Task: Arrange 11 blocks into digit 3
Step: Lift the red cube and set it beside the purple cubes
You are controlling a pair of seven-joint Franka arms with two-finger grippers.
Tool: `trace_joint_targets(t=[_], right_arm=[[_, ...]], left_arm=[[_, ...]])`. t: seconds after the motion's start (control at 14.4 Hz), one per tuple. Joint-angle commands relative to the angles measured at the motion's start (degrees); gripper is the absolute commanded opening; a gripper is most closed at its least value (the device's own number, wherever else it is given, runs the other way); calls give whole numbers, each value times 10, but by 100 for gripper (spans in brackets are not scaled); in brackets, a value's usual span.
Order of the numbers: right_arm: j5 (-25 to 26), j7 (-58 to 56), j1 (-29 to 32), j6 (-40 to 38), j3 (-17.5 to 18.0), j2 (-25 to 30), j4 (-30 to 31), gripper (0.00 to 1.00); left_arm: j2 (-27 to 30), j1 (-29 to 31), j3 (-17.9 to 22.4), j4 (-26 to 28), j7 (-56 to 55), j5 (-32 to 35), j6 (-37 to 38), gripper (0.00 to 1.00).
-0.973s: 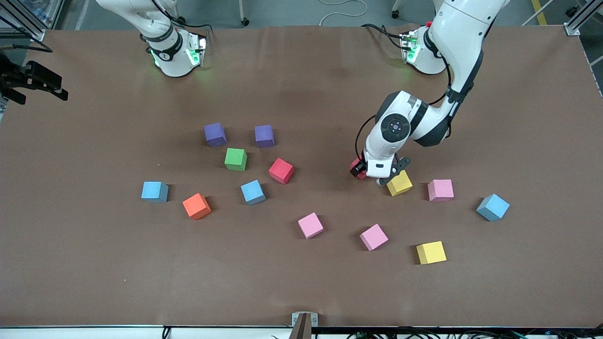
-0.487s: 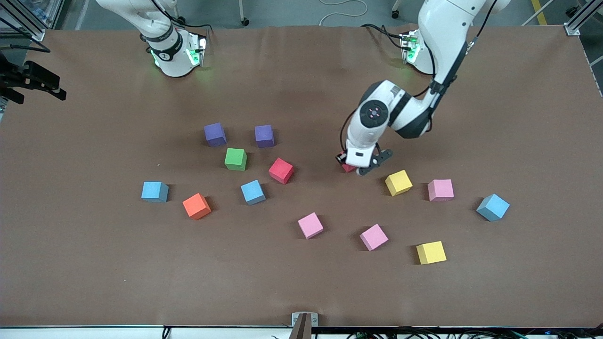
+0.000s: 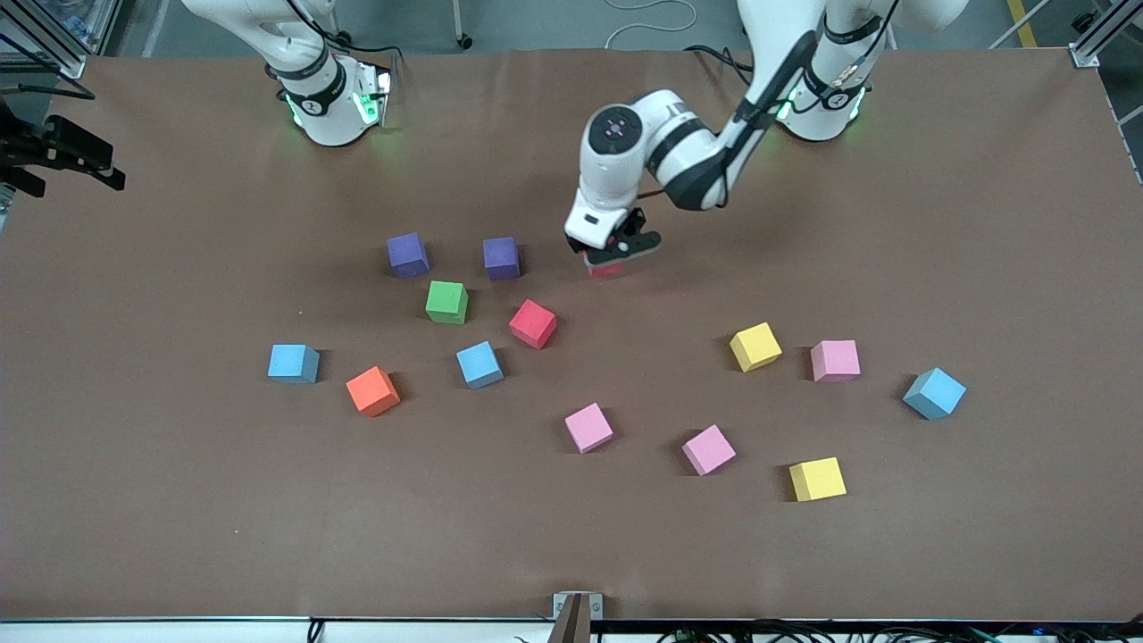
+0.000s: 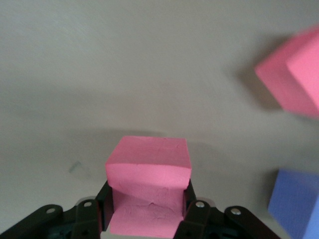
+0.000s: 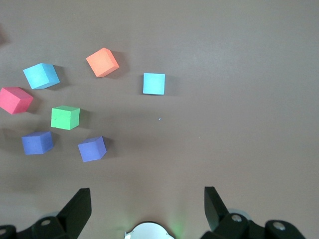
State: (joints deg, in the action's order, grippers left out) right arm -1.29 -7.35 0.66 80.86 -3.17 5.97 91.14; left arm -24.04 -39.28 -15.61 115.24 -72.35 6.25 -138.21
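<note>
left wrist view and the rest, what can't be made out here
- Held red block: in the left wrist view its lower part is hidden between the left pincer fingers; in the front view the pincer covers most of it.
- Whether the held block touches the table: neither view shows it.
- Purple block and second red block: left wrist view, blurred and cut by the edge.
- Right pincer: right wrist view, open, finger bases cut by the edge.
</note>
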Motion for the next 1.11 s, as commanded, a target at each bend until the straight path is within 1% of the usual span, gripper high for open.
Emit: trace_joint_targets(t=[0.0,0.14,0.28,0.56,0.7,1.04], right_arm=[[5,-6,7,2,6,6,0,100],[5,-6,8,3,6,6,-1,100],[5,-9,9,1,6,6,-3,100],[5,-7,14,1,5,-5,-18,100],[7,-7,14,5,5,-14,-25,100],[5,-8,19,38,4,-45,-27,100]], left_arm=[[-31,-24,2,-33,2,22,8,28],[-42,-42,3,-41,5,33,5,28],[-50,-45,2,-42,5,60,3,28],[-67,-56,0,-63,5,62,1,28],[-83,-62,0,-78,3,61,1,31],[-89,-73,0,-78,5,62,5,35]])
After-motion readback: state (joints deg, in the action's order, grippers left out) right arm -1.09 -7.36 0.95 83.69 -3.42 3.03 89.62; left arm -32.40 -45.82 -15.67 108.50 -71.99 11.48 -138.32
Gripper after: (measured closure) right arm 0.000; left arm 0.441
